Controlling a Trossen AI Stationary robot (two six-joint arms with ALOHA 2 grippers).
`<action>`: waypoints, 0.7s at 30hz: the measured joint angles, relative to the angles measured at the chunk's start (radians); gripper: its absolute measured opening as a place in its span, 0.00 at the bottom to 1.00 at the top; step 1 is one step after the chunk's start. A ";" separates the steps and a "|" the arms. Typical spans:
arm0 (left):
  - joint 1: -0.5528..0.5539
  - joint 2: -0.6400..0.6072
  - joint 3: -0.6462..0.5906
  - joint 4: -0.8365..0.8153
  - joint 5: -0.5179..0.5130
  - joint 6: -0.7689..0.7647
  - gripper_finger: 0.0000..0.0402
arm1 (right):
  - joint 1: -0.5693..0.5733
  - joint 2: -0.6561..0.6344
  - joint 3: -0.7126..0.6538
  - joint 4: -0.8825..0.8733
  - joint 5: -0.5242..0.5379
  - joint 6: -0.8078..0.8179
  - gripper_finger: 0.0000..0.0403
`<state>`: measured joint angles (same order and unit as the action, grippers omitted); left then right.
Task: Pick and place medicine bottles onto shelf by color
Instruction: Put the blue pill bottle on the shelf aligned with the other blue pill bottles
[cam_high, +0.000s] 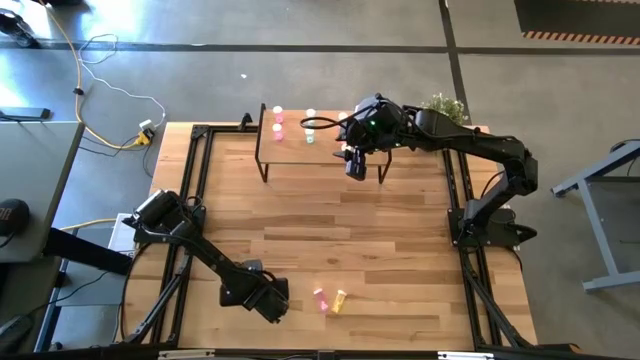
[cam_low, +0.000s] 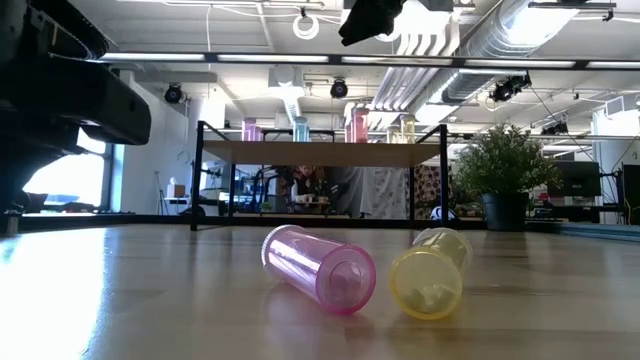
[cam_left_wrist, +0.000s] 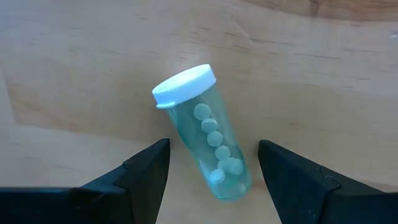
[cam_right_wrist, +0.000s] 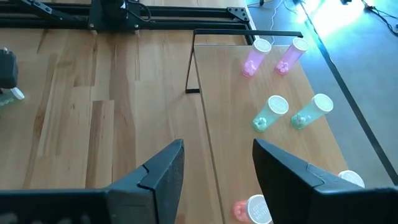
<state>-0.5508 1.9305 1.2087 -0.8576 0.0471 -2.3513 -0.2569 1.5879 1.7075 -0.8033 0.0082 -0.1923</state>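
Note:
A green medicine bottle with a white cap lies on its side on the wood table. My left gripper points down over it near the table's front edge. It is open, one finger on either side of the bottle's body, touching nothing. A pink bottle and a yellow bottle lie on their sides just to its right. My right gripper hangs open and empty above the shelf at the far side. Pink and green bottles stand on the shelf.
A pinkish-red bottle stands on the shelf near my right gripper. A potted plant stands at the table's far right corner. Black frame rails run along the table's left and right sides. Bare wood lies between the shelf and the lying bottles.

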 joint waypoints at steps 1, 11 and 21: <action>0.000 0.000 0.000 -0.003 -0.001 0.003 0.59 | 0.000 0.000 0.000 0.000 0.000 0.000 0.45; -0.001 0.003 0.000 0.006 0.007 0.098 0.38 | 0.000 0.000 0.000 0.000 0.000 -0.013 0.45; -0.006 0.000 -0.003 0.022 -0.020 0.217 0.22 | 0.000 0.000 0.000 0.000 0.000 -0.026 0.45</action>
<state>-0.5567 1.9302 1.2060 -0.8360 0.0274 -2.1339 -0.2565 1.5879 1.7074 -0.8036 0.0082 -0.2184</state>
